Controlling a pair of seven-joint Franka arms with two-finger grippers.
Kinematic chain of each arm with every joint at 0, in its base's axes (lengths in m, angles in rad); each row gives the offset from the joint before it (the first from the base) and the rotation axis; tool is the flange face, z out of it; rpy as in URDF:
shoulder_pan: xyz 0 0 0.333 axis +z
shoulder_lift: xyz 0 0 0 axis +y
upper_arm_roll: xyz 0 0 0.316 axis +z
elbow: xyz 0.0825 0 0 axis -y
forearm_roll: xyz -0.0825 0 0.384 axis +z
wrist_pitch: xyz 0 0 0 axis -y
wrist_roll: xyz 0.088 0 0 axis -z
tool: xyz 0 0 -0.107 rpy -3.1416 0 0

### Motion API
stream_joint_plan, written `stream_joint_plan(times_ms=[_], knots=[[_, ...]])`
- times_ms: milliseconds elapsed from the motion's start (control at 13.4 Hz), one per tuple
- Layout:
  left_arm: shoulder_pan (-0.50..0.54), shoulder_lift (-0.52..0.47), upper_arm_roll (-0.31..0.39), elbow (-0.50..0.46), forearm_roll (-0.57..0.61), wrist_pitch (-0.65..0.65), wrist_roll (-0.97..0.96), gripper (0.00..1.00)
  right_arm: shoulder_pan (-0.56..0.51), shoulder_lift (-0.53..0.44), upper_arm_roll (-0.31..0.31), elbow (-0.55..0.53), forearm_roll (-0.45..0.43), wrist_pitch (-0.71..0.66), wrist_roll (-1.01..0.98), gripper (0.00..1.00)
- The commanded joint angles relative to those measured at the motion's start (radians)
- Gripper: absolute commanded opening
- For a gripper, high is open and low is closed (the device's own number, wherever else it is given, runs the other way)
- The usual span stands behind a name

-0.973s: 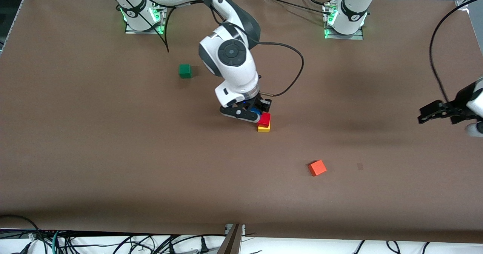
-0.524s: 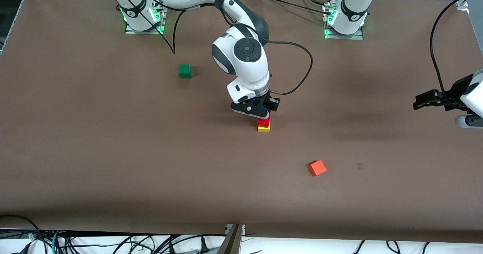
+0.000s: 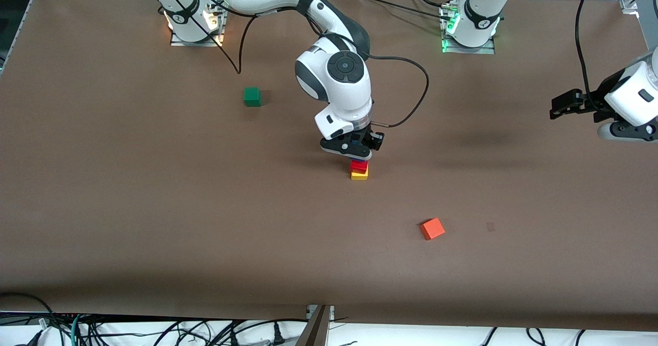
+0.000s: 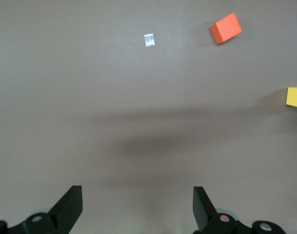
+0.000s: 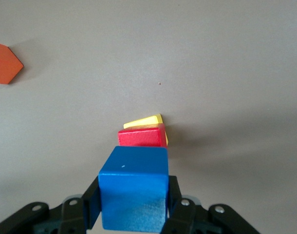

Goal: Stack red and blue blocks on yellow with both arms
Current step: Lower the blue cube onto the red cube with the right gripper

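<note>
Low in the front frame, a little past its centre line toward the left arm's end, the orange cube is seen alone on the brown table, tilted off square to the table edge. A small pale mark (material not discernible) is noted on the table surface just beside it, nearer the left arm's end.

At mid frame the yellow cube is found on the table with the red cube stacked directly on it. The red cube is seen slightly skewed against the yellow one in the right wrist view. The right gripper is positioned right over this stack, its fingers clamped on the blue cube, which is held just above the red cube; contact between blue and red cannot be determined.

At the right edge of the front frame, above mid height, the left gripper is held in the air over the table's end, jaws spread wide with nothing between them. This arm is moving.

Higher, left of centre, the green cube is noted well apart from the stack, toward the right arm's base.
</note>
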Motion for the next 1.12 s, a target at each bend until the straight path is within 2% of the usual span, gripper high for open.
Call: stream_joint_plan(times_ms=[0,299,673,748,823,898,1048], knots=[[-0.014,-0.017,0.041,-0.038,-0.061,0.018,0.003,1.0,0.011,0.025,-0.011,0.036,-0.014,0.012,-0.01,0.4],[-0.014,0.007,0.038,-0.021,-0.061,0.027,0.003,1.0,0.011,0.037,-0.011,0.036,-0.014,0.031,-0.035,0.4],[-0.011,0.012,0.04,-0.019,-0.055,0.035,0.003,1.0,0.007,0.037,-0.011,0.036,-0.014,0.037,-0.084,0.49],[-0.011,0.015,0.04,-0.019,-0.057,0.042,0.003,1.0,0.005,0.037,-0.011,0.036,-0.014,0.04,-0.085,0.52],[-0.011,0.015,0.04,-0.019,-0.057,0.045,0.003,1.0,0.004,0.037,-0.011,0.036,-0.014,0.043,-0.084,0.63],[-0.011,0.015,0.04,-0.018,-0.058,0.046,0.003,1.0,0.004,0.037,-0.011,0.036,-0.014,0.043,-0.084,0.67],[-0.013,0.017,0.04,-0.016,-0.057,0.046,0.003,1.0,0.002,0.037,-0.013,0.036,-0.014,0.045,-0.085,0.7]])
